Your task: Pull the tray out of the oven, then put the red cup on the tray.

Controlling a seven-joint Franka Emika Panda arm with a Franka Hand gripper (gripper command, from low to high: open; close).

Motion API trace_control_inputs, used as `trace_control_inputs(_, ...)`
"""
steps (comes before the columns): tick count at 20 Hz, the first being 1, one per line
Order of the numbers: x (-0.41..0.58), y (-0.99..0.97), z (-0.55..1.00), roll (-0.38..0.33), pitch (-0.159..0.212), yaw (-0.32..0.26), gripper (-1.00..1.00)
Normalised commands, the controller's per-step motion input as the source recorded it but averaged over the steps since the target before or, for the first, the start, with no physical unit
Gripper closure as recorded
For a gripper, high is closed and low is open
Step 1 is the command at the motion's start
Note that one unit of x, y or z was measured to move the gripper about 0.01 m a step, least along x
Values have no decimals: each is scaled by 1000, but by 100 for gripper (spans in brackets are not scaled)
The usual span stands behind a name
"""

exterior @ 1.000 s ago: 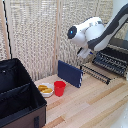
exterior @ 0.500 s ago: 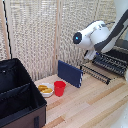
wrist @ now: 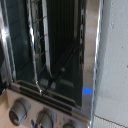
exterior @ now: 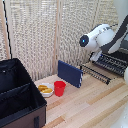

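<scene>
Here the tray [exterior: 114,64] is a dark rack of thin parallel bars at the exterior view's right, lying roughly level at the mouth of the oven [exterior: 121,56], which is mostly cut off by that edge of the picture. A lower run of dark bars [exterior: 95,73] reaches out from the oven toward the upright dark blue board [exterior: 69,73]; whether it is the open door or another part of the rack cannot be told at this sharpness. In the wrist view the oven [wrist: 55,55] fills the picture at close range: a chrome frame around a dark cavity, wire bars [wrist: 42,45] running across it, and round control knobs [wrist: 20,109] along one edge.

The red cup [exterior: 59,88] stands upright on the light wooden table [exterior: 90,107], well apart from the oven, just beside a white bowl [exterior: 45,90] holding yellow food. The blue board stands between the cup and the oven. A large black fabric case [exterior: 19,97] lies open at the exterior view's left, and a pale slatted screen [exterior: 40,35] backs the scene.

The white arm [exterior: 100,38] hangs above the tray, its wrist turned toward the oven. The fingers are not visible in either view, so it cannot be told whether the gripper is apart or together.
</scene>
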Motion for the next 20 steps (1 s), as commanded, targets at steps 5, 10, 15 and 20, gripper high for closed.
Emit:
trace_control_inputs(5, 270, -367, -216, -75, 0, -76, -100)
trace_control_inputs(10, 218, -259, -230, -7, 8, -149, -100)
trace_control_inputs(15, 111, -353, -124, 16, 10, -147, -100)
trace_control_inputs(20, 0, -545, -25, 120, 0, -111, -100)
